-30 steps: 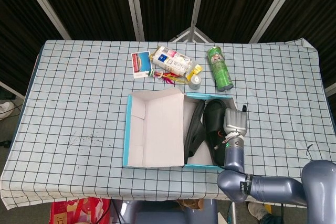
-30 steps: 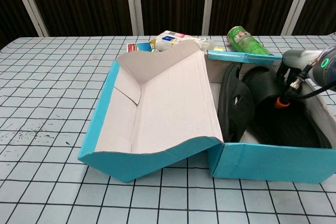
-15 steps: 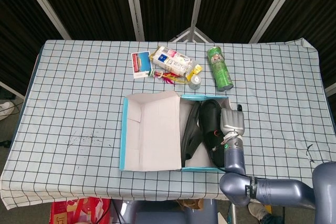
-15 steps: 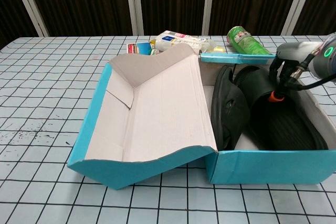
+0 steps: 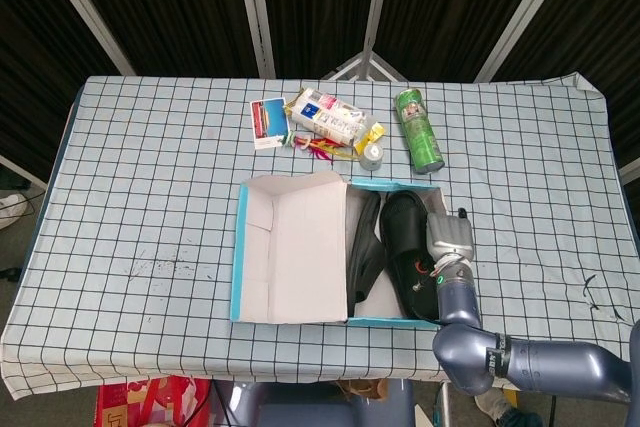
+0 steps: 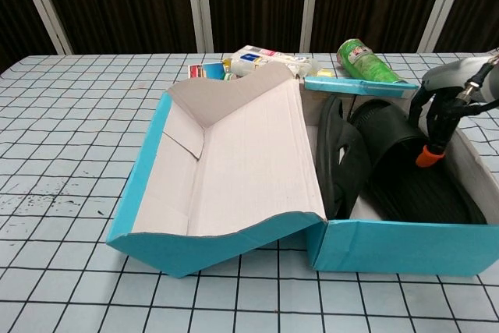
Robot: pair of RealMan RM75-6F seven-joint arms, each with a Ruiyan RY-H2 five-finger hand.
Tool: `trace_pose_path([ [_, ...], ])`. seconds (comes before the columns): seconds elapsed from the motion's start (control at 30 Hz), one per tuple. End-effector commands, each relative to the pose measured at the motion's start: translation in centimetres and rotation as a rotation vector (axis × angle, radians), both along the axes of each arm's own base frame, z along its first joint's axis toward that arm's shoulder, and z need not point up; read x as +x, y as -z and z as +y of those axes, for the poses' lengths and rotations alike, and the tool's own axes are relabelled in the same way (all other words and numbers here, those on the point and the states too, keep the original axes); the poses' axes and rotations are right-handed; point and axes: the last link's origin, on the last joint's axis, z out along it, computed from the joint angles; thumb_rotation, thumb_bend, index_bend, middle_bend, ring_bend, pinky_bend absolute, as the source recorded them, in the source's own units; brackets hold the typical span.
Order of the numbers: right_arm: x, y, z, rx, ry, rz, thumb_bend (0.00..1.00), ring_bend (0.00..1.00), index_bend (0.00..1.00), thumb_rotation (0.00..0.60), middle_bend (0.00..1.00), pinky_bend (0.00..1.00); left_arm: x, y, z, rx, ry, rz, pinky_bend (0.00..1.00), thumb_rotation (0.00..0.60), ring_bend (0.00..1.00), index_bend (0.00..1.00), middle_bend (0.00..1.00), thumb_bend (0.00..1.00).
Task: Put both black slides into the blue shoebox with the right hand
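The blue shoebox [image 5: 392, 320] [image 6: 398, 246] sits at the table's front, its lid [image 5: 295, 247] [image 6: 234, 154] folded open to the left. Both black slides are inside. One slide [image 5: 363, 247] [image 6: 343, 157] stands on its edge against the lid side. The other slide [image 5: 405, 247] [image 6: 409, 181] lies flat, sole down. My right hand [image 5: 450, 237] [image 6: 451, 87] hovers over the box's right wall and holds nothing. One dark, orange-tipped finger [image 6: 427, 146] hangs just above the flat slide. My left hand is out of sight.
Behind the box lie a green can [image 5: 420, 130] [image 6: 365, 61], a white snack packet [image 5: 325, 117] [image 6: 261, 56], a small card [image 5: 268, 119] and some small wrappers [image 5: 330, 147]. My right forearm [image 5: 520, 367] reaches in from the front right corner.
My right hand has opened and risen a little, still over the flat slide's edge. The box slid left, then a little back to the right, and the slides have settled lower inside.
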Motion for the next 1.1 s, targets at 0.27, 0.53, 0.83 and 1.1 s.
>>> trace_pose_path([
  [0.27,1.3,-2.3,0.2,0.036,0.014,-0.009,0.14,0.03,0.00,0.600,0.00,0.00,-0.1,-0.2,-0.1,0.008,-0.003,-0.007,0.09,0.600,0.00,0.13,0.01,0.37],
  [0.53,3.5,-6.2,0.5,-0.099,-0.035,-0.155,0.14,0.06,0.01,0.600,0.00,0.00,-0.1,-0.2,-0.1,0.003,-0.001,-0.011,0.09,0.600,0.00,0.13,0.01,0.37],
  [0.83,2.9,-9.0,1.8,-0.119,0.006,-0.234,0.14,0.08,0.01,0.600,0.00,0.00,0.0,-0.2,-0.2,0.004,0.002,-0.010,0.09,0.600,0.00,0.13,0.01,0.37],
  [1.1,1.4,-12.4,4.0,-0.237,-0.090,-0.277,0.17,0.32,0.20,0.600,0.22,0.29,-0.1,-0.3,-0.1,0.012,-0.003,-0.016,0.09,0.600,0.00,0.13,0.01,0.37],
])
